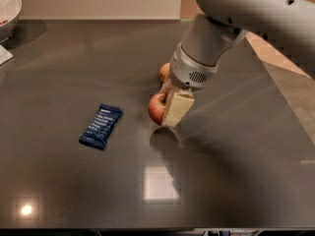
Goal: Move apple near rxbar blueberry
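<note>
mid-table, my gripper point(166, 109) grips the apple point(155, 107); best carry it low and left, releasing just beside the bar point(101, 125).

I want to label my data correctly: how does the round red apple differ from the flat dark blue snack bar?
Shape: the round red apple is bulging, the flat navy snack bar thin. State: the gripper, mid-table, clasps the apple; the bar lies free, apart from it.
</note>
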`<state>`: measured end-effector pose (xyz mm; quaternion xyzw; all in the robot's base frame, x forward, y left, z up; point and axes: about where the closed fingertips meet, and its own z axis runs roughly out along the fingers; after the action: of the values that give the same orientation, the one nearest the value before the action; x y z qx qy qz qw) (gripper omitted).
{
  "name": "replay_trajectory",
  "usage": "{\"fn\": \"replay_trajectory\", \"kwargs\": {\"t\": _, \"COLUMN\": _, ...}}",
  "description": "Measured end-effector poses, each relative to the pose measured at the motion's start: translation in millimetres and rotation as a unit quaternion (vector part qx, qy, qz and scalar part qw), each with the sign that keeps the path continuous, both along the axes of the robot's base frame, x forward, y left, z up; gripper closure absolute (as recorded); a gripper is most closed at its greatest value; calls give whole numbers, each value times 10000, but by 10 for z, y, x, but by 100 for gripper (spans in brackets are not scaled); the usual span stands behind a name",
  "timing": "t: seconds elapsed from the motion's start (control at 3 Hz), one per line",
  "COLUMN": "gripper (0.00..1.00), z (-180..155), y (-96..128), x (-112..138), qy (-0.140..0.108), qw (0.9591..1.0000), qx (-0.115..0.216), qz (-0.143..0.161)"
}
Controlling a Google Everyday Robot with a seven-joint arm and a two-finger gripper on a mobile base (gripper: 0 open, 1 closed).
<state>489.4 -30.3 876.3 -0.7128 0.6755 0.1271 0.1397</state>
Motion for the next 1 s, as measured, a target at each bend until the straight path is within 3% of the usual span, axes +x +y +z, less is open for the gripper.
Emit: {"fn": "replay_trajectory", "kwargs": {"t": 1.0, "gripper": 100, "z": -133, "y": 568, "x": -87, "qy": 28, "qw": 9997, "qx": 187, "qz": 173}}
